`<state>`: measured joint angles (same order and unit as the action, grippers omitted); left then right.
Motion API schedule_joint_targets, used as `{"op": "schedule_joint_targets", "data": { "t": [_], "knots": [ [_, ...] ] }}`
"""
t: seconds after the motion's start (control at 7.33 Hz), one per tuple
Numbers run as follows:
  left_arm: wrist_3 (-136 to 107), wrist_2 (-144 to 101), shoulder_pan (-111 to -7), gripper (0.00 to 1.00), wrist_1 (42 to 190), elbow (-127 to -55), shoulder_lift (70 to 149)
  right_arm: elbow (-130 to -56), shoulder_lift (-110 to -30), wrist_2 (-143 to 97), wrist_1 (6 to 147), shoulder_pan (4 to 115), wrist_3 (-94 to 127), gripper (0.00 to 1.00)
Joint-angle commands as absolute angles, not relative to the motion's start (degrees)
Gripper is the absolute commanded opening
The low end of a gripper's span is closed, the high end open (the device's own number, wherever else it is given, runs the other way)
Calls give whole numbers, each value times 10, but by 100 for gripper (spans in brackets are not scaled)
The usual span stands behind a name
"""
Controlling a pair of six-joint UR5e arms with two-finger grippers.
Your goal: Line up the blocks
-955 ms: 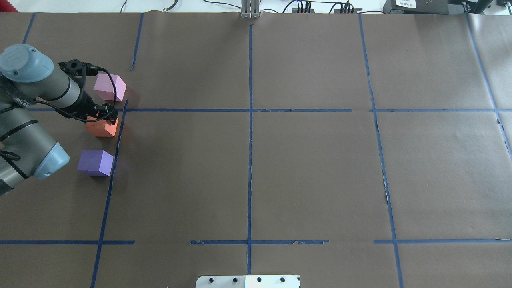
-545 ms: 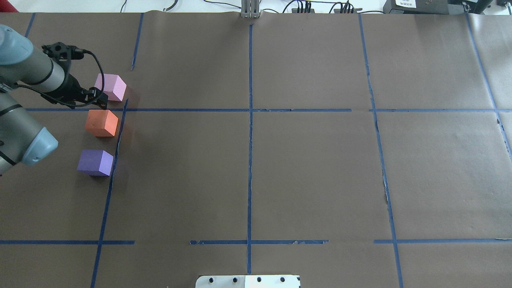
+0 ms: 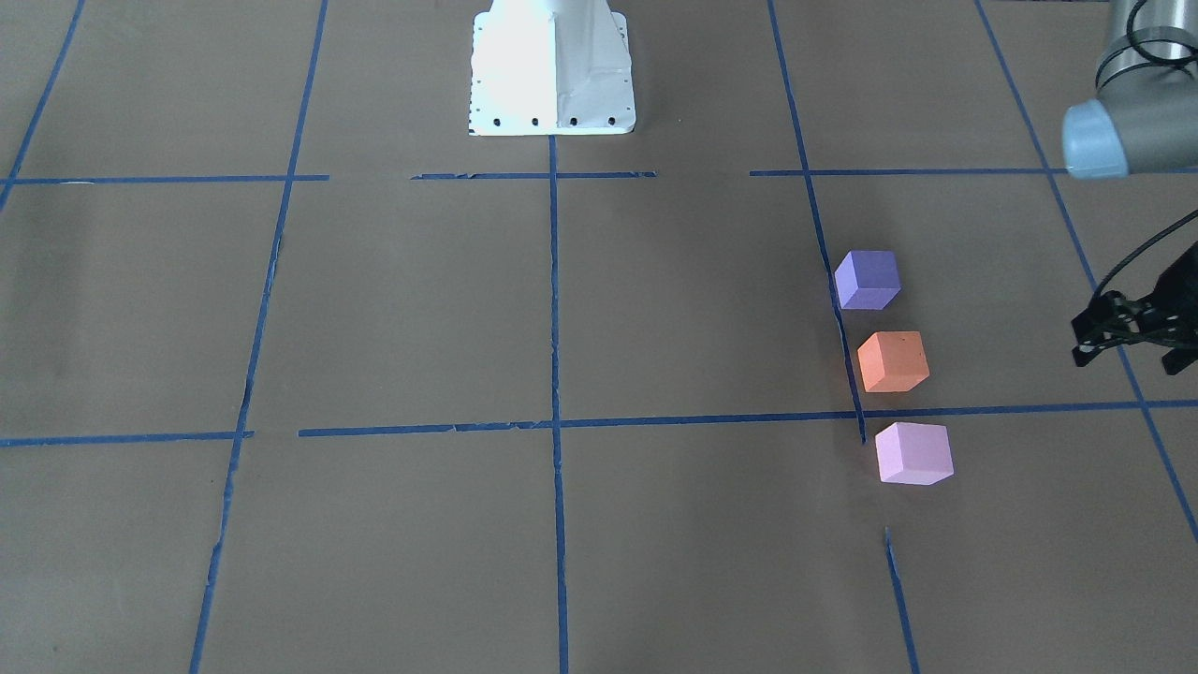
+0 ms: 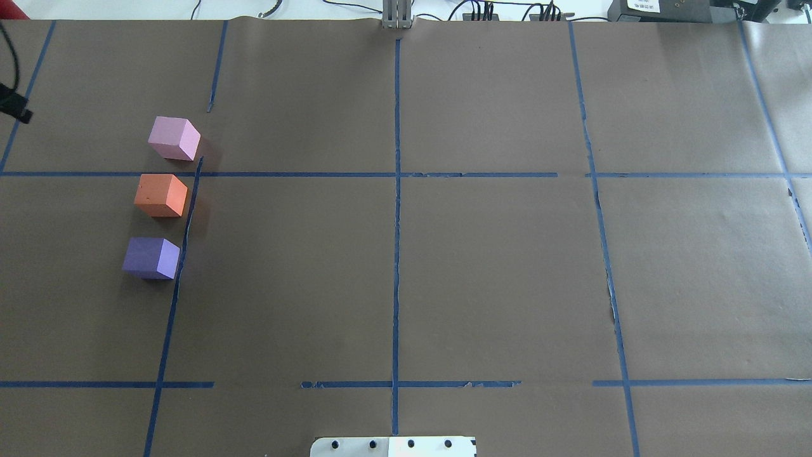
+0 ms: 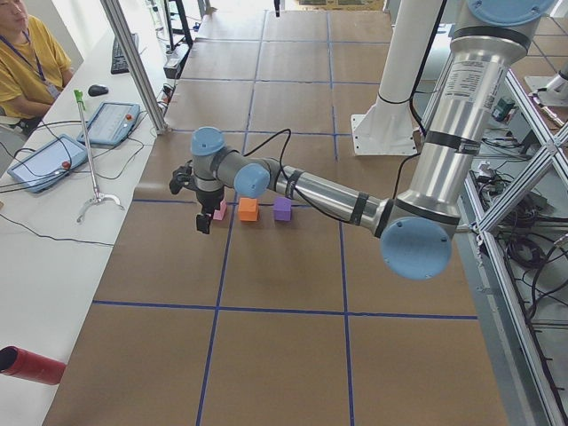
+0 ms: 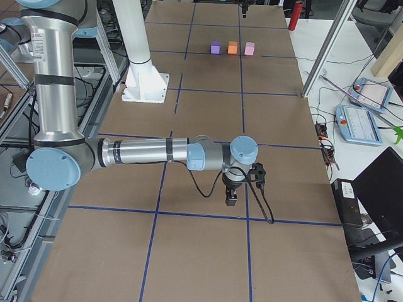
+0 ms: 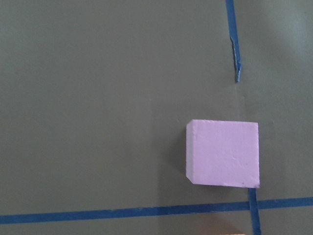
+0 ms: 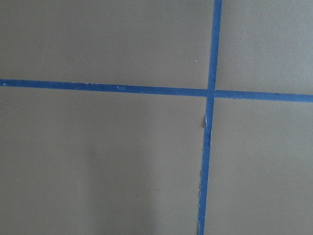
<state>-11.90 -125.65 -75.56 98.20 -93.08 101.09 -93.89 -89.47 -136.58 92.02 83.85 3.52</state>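
orange block (image 4: 160, 195): middle of a row of three, resting on the brown paper table cover (image 4: 495, 273). purple block (image 4: 151, 258) sits on the robot's side of it and pink block (image 4: 173, 138) on the far side. all three are apart, none touching, with gaps that look about even. the row runs just beside a blue tape line (image 4: 184, 235) and leans slightly with it, so the pink block sits a little further toward the table's middle than the purple one.

left gripper (image 5: 202, 220): raised off the table near the pink block, on the side away from the tape line. it carries nothing, since all three blocks lie free. how far apart its jaws stand cannot be told. its wrist camera looks down on the pink block beside a tape crossing.

right gripper (image 6: 231, 198): raised over bare paper, well apart from the blocks. its opening cannot be told from this distance, and no block is near it.

step in hand, as judged: the line looks made, and what remains is to clear the left arm. to do it well, the arm should lift first and travel outward, away from the row, because the pink block is nearest and looks light enough to shift at a brush. the trailing cable should stay above the blocks. no further nudging seems needed unless a straighter line is wanted.
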Motion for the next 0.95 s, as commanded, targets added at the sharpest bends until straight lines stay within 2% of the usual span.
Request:
{"op": "schedule_joint_targets", "data": {
  "t": [0.0,0.27,0.82],
  "knots": [
    [77,-1272,-858,100,969,-926,924,-939,-895,-1366,920,838,35,100],
    [99,-1282,-909,100,968,-925,879,-939,-895,-1366,920,838,35,100],
    [21,-1301,-908,100,977,-921,890,-939,-895,-1366,920,838,35,100]
  ]
}}
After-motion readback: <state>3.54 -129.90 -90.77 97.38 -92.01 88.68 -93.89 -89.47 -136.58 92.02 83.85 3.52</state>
